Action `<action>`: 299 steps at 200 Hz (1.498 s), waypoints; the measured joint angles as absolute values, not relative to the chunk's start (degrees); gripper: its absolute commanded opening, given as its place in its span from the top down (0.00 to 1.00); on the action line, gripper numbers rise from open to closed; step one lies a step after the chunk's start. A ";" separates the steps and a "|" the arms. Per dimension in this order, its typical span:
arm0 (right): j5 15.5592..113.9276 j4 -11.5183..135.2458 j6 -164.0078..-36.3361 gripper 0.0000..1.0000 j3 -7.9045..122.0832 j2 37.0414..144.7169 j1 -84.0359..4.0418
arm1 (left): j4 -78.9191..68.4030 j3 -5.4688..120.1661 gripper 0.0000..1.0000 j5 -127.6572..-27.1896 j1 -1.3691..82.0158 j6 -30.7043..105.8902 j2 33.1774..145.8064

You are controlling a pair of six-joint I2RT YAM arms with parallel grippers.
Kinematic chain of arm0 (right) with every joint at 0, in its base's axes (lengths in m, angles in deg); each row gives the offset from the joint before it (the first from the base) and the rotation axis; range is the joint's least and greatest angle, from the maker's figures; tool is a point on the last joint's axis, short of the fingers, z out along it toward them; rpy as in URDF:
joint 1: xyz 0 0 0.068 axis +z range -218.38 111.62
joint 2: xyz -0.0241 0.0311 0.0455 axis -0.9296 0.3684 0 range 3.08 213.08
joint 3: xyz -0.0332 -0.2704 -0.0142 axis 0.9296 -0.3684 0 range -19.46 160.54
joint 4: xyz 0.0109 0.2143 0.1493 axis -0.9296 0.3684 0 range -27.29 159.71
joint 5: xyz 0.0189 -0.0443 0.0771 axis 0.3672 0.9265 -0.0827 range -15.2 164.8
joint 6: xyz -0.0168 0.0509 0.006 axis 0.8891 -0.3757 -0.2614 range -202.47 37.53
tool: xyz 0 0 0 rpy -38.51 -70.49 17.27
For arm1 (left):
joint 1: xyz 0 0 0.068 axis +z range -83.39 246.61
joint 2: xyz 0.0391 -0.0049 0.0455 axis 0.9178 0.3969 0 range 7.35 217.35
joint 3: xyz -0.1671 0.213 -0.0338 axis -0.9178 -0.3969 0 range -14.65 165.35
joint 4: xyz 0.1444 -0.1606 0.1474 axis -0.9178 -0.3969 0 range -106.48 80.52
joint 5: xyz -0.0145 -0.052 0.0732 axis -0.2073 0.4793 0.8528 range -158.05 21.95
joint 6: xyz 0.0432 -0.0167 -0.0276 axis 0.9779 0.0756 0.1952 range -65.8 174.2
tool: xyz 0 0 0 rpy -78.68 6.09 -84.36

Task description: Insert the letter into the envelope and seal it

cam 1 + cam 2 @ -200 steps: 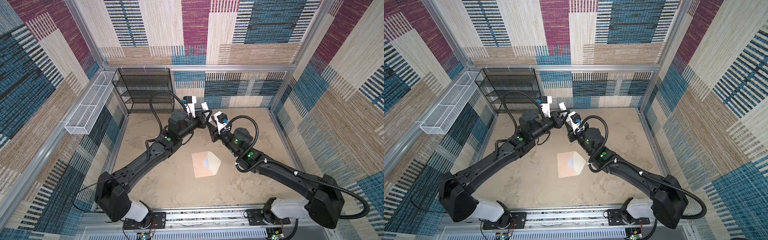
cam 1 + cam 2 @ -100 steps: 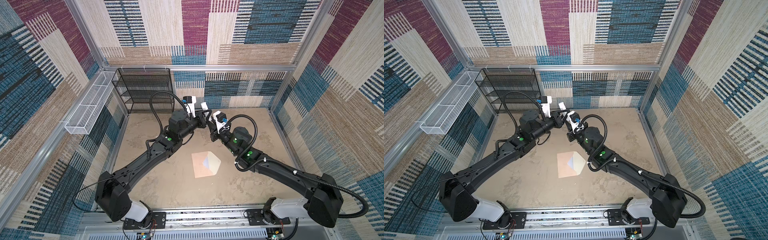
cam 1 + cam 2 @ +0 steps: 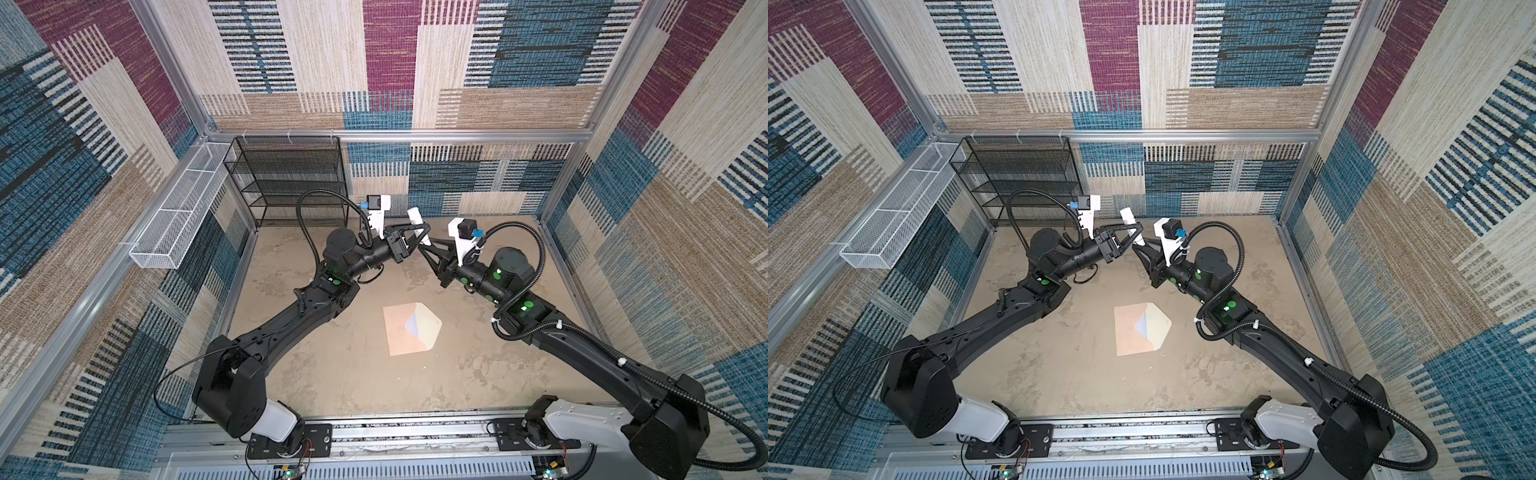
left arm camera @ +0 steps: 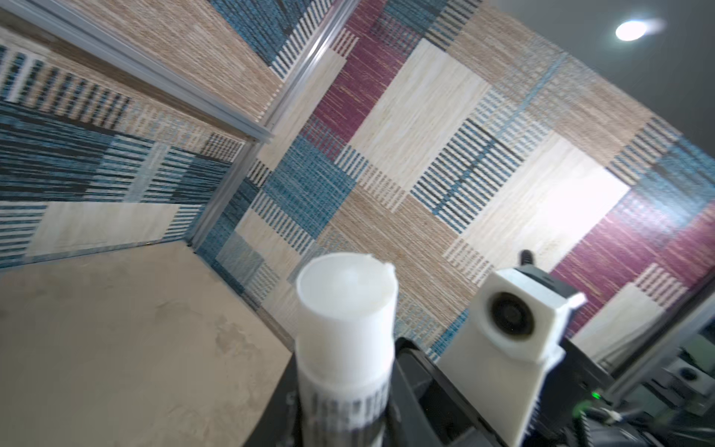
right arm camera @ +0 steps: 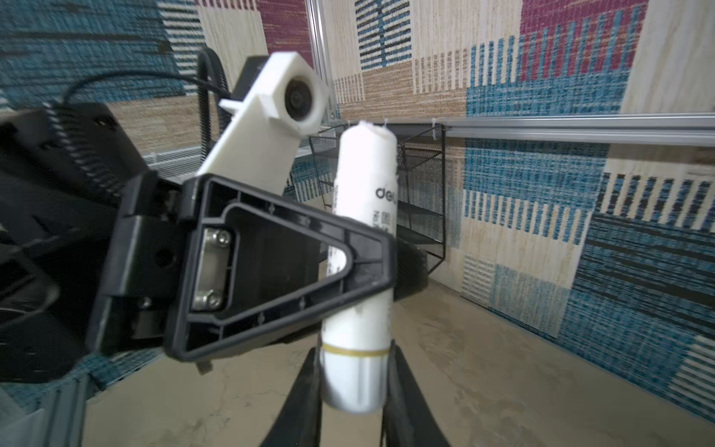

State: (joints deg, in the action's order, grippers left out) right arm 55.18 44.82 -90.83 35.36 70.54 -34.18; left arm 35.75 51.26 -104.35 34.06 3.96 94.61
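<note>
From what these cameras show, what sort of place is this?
Probably a robot test cell, not a home or office: an aluminium frame carries patterned wall panels on three sides, and the left arm and right arm are mounted on a rail at the front.

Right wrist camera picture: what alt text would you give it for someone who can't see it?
A white glue stick stands nearly upright, clamped around its middle by the black left claw, while the right claw pinches its lower end. A black wire shelf and patchwork-patterned walls fill the background.
</note>
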 measured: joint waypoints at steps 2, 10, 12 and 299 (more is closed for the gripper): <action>54.06 44.54 -91.51 1.00 35.34 70.54 -34.58 | 36.67 51.26 1.00 -104.94 34.17 3.41 94.83; 50.13 43.53 -94.02 1.00 35.34 70.52 -35.98 | 39.58 51.26 1.00 -106.90 34.25 1.25 95.49; 49.02 43.21 -94.75 1.00 35.34 70.52 -36.35 | 40.10 51.28 1.00 -107.27 34.28 0.92 95.57; 82.24 41.46 -74.53 0.59 37.18 78.04 -25.57 | 1.83 59.91 1.00 -73.96 28.68 16.99 89.21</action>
State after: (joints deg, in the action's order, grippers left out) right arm 82.24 41.46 -74.53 37.18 78.04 -25.57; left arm 1.83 59.91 -73.96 28.68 16.99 89.21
